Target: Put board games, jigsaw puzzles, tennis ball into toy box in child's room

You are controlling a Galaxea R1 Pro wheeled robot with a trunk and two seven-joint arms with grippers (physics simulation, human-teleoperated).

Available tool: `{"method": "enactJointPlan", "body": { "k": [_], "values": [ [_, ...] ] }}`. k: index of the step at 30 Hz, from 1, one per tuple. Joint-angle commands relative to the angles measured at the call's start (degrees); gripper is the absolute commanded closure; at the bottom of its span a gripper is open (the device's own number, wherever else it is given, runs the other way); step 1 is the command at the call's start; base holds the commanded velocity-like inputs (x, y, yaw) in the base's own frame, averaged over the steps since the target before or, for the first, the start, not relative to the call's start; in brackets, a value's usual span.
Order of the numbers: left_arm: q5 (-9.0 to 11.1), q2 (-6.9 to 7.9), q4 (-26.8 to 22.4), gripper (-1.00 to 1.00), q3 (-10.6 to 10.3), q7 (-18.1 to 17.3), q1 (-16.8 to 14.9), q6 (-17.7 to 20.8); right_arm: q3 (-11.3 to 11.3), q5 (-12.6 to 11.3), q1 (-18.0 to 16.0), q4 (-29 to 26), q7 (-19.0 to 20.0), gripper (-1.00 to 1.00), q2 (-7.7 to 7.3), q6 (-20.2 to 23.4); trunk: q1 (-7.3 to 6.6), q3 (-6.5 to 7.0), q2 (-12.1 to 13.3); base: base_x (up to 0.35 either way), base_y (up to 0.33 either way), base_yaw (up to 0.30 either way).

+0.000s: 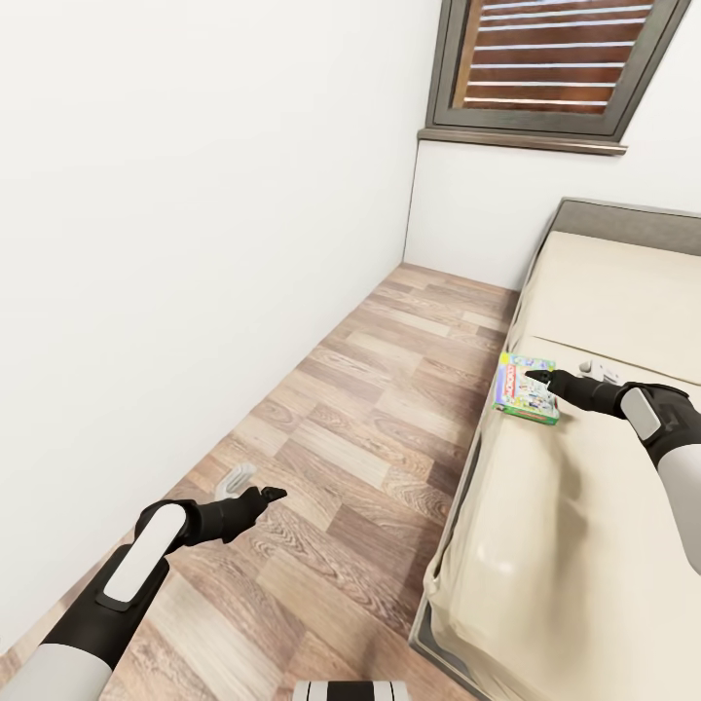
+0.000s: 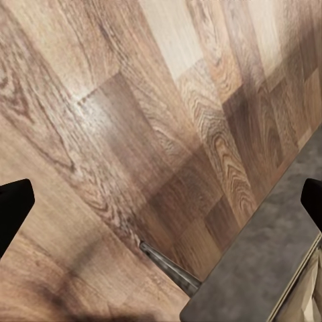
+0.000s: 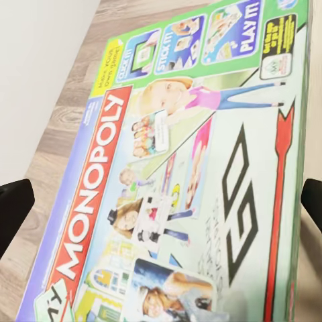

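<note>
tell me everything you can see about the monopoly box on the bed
The board game is a flat rectangular box, cardboard by its look, with a green border and a glossy printed lid: a red MONOPOLY banner, cartoon figures, a large GO with a red arrow, and small panels reading click it, stick it, play it. It lies flat, lid up, at the bed's floor-side edge. The right gripper is over it with fingers spread wide; contact cannot be told.
</note>
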Motion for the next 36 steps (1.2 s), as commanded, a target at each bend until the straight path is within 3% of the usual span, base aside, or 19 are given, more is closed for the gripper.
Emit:
{"method": "enactJointPlan", "body": {
  "k": [1, 27, 28, 32, 34, 36],
  "values": [
    [0.6, 0.05, -0.1, -1.00, -0.1, 0.6, 0.0, 0.0, -0.3, -0.2, 0.0, 0.0, 0.1, -1.00, 0.02, 0.5, -0.01, -0.04, 0.0, 0.000, 0.000, 0.047],
    [0.1, -0.22, 0.8, -1.00, -0.2, 0.7, 0.0, -0.5, -0.5, -0.1, 0.2, -1.0, -0.1, -1.00, -0.15, -0.9, -0.01, -0.04, 0.0, 0.000, 0.000, 0.020],
    [-0.1, -0.37, 2.6, -1.00, -0.4, 0.6, 0.0, -1.1, -0.7, -0.2, 0.6, -5.0, -0.5, -1.00, -0.80, -2.7, -0.01, -0.04, 0.0, 0.000, 0.000, 0.000],
    [-0.2, -0.72, 4.3, -1.00, -0.5, -0.3, 0.0, -1.6, -1.0, -0.3, 2.1, -10.3, -0.8, -1.00, -2.93, -3.5, -0.01, -0.04, 0.0, 0.000, 0.000, 0.000],
    [-0.4, -1.58, 6.8, -1.00, -0.7, -2.8, 0.0, -2.7, -1.2, -0.4, 4.6, -15.1, -1.0, -1.00, -6.52, -3.8, -0.01, -0.04, 0.0, 0.000, 0.000, 0.000],
    [-0.5, -2.01, 8.5, -1.00, -0.7, -4.4, -0.2, -3.1, -1.3, -0.5, 5.5, -17.1, -1.4, -1.00, -8.11, -3.9, -0.01, -0.04, 0.0, 0.000, 0.000, 0.000]
  ]
}}
